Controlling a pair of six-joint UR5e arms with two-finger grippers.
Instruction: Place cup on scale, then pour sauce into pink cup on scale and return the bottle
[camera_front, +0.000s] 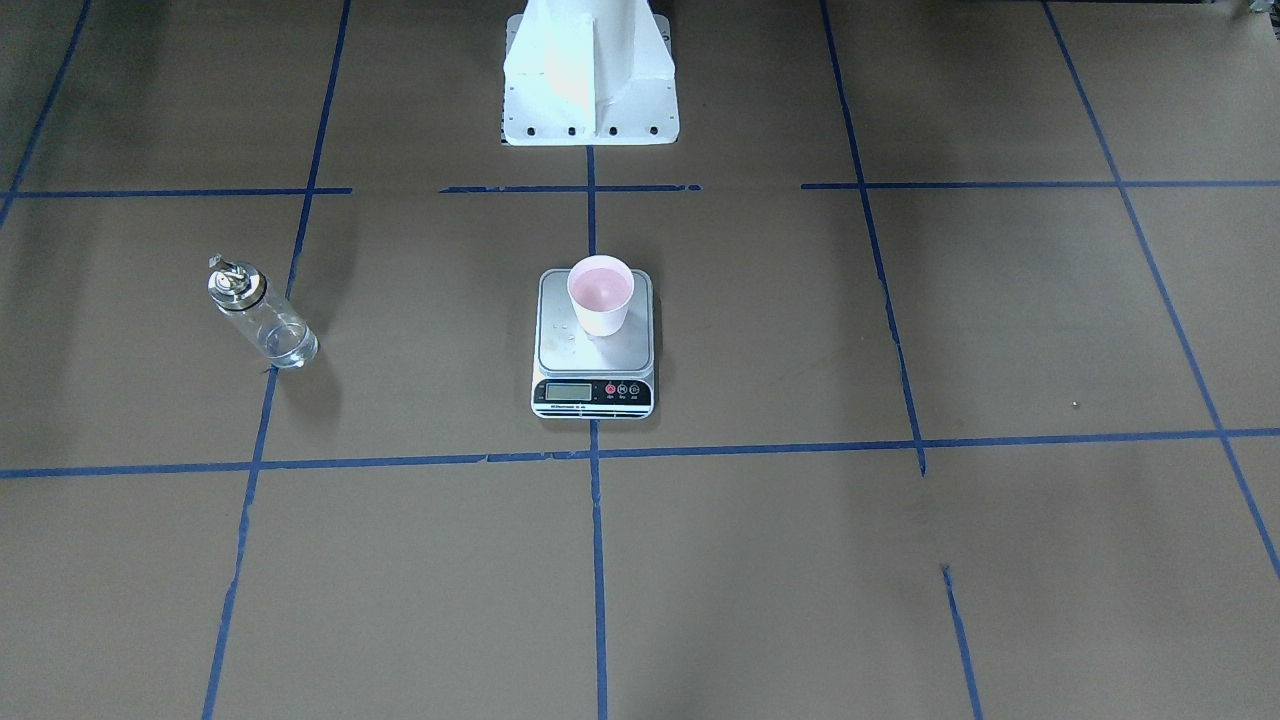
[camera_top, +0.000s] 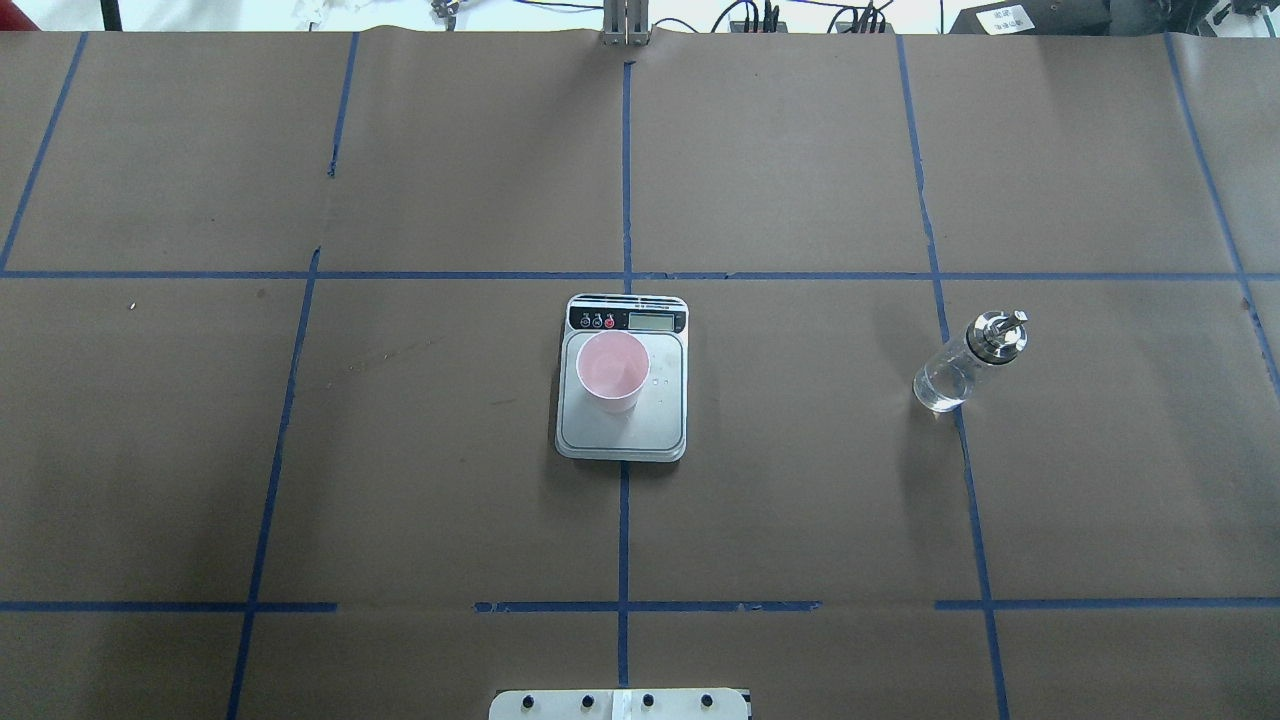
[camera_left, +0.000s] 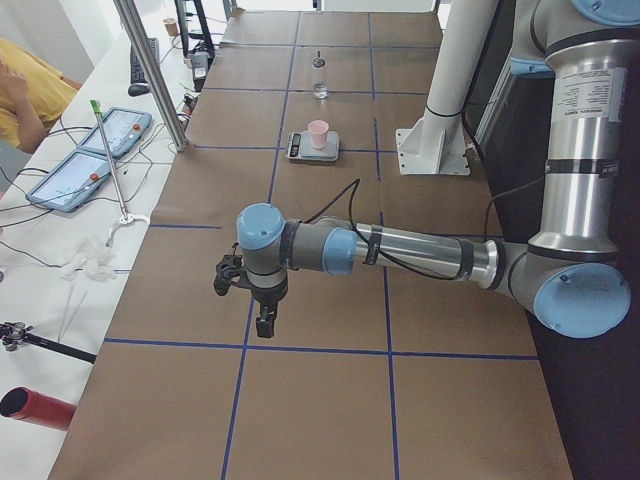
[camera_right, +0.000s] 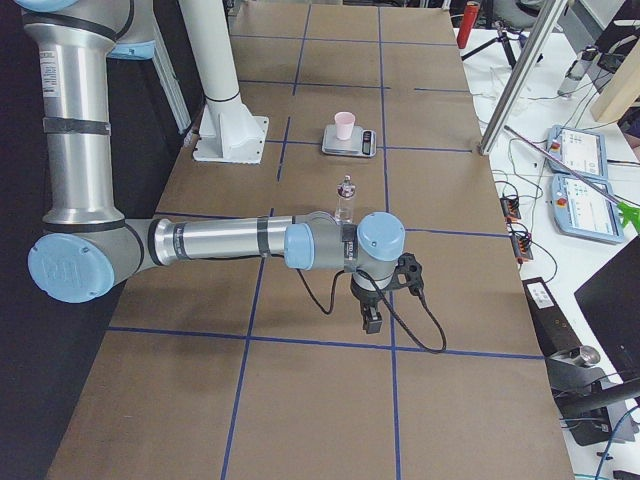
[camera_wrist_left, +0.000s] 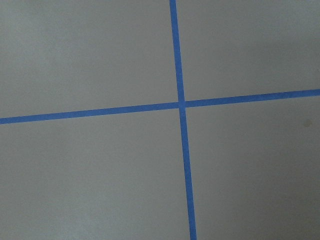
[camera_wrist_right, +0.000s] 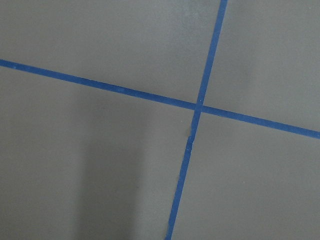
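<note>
In the middle of the tabletop (camera_top: 800, 500), the scale (camera_top: 622, 378) is sitting with the cup (camera_top: 612, 372) standing upright on its silver platform, toward the left and far part of it in the overhead view, close to the display strip. The bottle (camera_top: 968, 362) is standing well to the right of the scale, touching a blue tape line (camera_top: 960, 440), with a little clear liquid in its base.

The bottle is glass, so it is likely to be stiff, smooth and breakable, and fairly light given how little it holds. The safest hold looks to be across the straight cylindrical body, below the dark neck ring, leaving the silver spout cap free for pouring. The cup looks thin and light, so a nudge from the spout could probably slide or tip it on the metal platform.

Neither arm is showing in the overhead or front-facing views. Only the side views are showing them: the left gripper (camera_left: 264, 322) is hanging over bare tabletop near the table's left end, and the right gripper (camera_right: 371, 319) is hanging likewise near the right end, the bottle lying between it and the scale. From those views I cannot tell whether either pair of jaws is open or closed. The wrist cameras are showing only brown surface and crossing tape. A person (camera_left: 25, 85) is sitting at a side bench in the left view.
</note>
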